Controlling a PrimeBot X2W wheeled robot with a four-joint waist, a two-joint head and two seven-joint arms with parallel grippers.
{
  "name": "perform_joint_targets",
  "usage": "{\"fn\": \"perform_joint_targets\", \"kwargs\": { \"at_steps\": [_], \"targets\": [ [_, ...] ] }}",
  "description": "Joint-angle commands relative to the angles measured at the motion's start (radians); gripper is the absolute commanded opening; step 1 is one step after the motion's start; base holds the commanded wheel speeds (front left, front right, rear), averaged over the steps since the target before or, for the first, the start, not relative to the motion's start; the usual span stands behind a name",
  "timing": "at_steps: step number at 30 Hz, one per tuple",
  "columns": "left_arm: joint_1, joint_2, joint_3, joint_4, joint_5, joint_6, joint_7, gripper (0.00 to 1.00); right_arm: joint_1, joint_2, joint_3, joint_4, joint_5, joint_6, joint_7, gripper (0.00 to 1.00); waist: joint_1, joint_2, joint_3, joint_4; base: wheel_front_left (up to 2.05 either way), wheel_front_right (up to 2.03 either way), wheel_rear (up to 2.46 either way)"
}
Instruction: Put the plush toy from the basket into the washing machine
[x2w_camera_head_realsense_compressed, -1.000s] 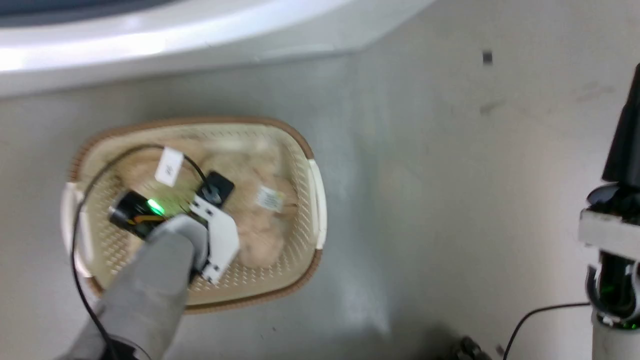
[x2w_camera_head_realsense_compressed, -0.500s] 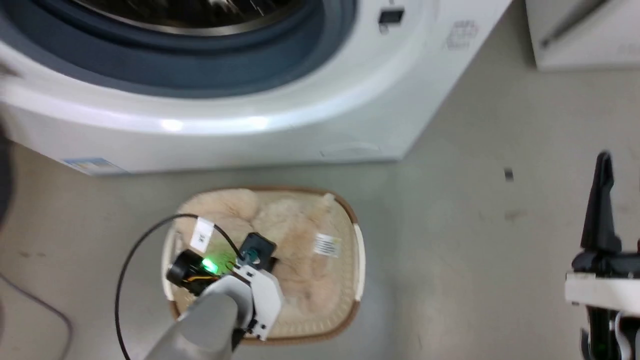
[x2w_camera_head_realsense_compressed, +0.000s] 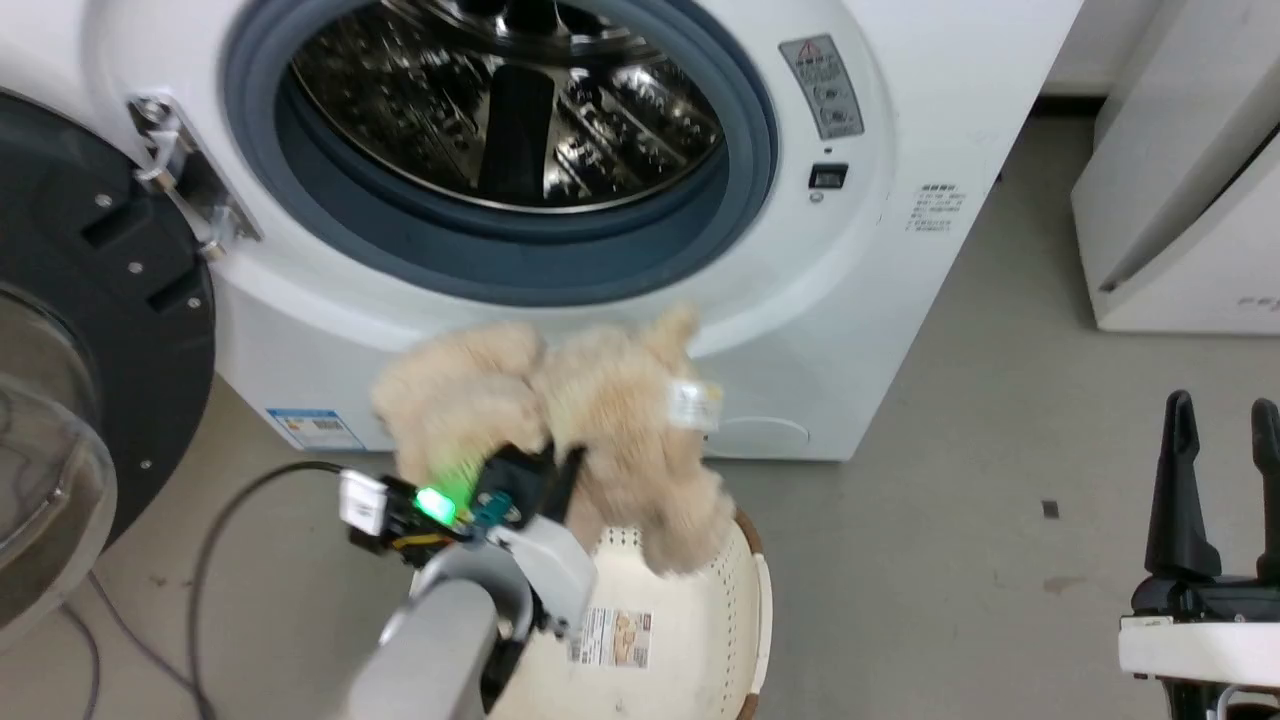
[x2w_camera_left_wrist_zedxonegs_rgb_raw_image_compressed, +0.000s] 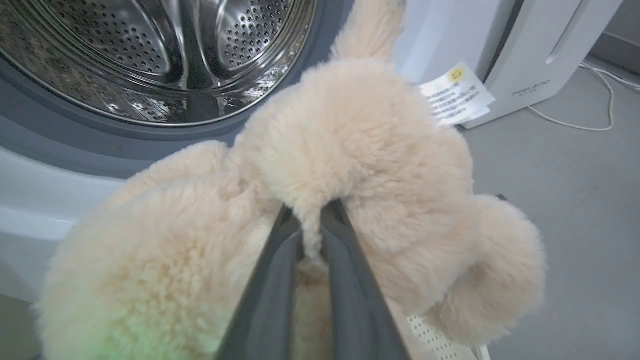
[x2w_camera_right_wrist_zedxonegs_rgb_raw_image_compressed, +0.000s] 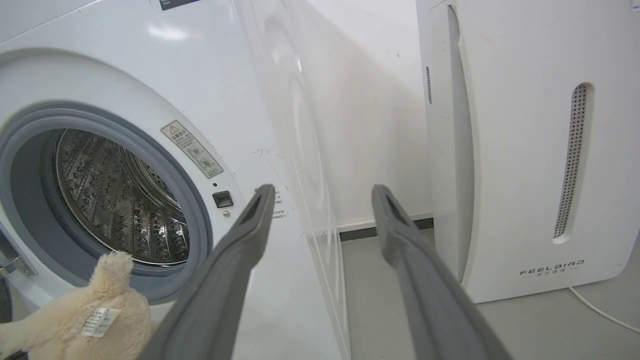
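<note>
The fluffy beige plush toy (x2w_camera_head_realsense_compressed: 600, 420) hangs in the air just below the porthole of the white washing machine (x2w_camera_head_realsense_compressed: 880, 250), its white barcode tag (x2w_camera_head_realsense_compressed: 693, 403) on the right. My left gripper (x2w_camera_head_realsense_compressed: 558, 470) is shut on a fold of its fur; the left wrist view shows the dark fingers (x2w_camera_left_wrist_zedxonegs_rgb_raw_image_compressed: 280, 280) pinching the plush toy (x2w_camera_left_wrist_zedxonegs_rgb_raw_image_compressed: 350, 150) before the steel drum (x2w_camera_left_wrist_zedxonegs_rgb_raw_image_compressed: 150, 50). Below the toy the cream basket (x2w_camera_head_realsense_compressed: 690, 640) sits on the floor, its bottom label sticker (x2w_camera_head_realsense_compressed: 612, 638) facing me. My right gripper (x2w_camera_head_realsense_compressed: 1220, 420) stands open and empty at the lower right, also seen as right gripper (x2w_camera_right_wrist_zedxonegs_rgb_raw_image_compressed: 322, 192).
The black-framed glass door (x2w_camera_head_realsense_compressed: 90, 330) stands swung open at the left. A white slanted appliance (x2w_camera_head_realsense_compressed: 1190, 200) stands right of the washer, with grey floor between them. A black cable (x2w_camera_head_realsense_compressed: 220, 520) loops from my left wrist. A white cord (x2w_camera_left_wrist_zedxonegs_rgb_raw_image_compressed: 590, 125) lies on the floor by the appliance.
The camera has tilted up from the floor to the washer. My left gripper has lifted the plush toy out of the basket to just below the porthole. The basket now shows its inner bottom.
</note>
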Motion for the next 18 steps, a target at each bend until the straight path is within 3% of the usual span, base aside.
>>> {"fn": "perform_joint_targets", "kwargs": {
  "at_steps": [1,8,18],
  "targets": [
    [0.006,0.009,0.021,-0.045,0.0,0.018,-0.006,0.0,0.017,-0.001,0.002,0.001,-0.003,0.001,-0.004,1.0,0.0002,0.0,-0.015,0.0,0.0,0.0,0.0],
    [-0.01,0.025,0.137,-0.19,-0.009,0.075,-0.007,0.0,0.012,-0.001,0.01,-0.006,0.0,0.001,-0.004,1.0,0.0002,0.0,-0.001,-0.028,0.0,0.0,0.0],
    [-0.211,0.063,0.258,-0.182,0.005,0.071,-0.007,0.0,-0.078,-0.001,0.024,-0.023,0.017,0.001,-0.004,1.0,0.0002,0.0,0.165,-0.135,0.0,0.0,0.0]
  ]
}}
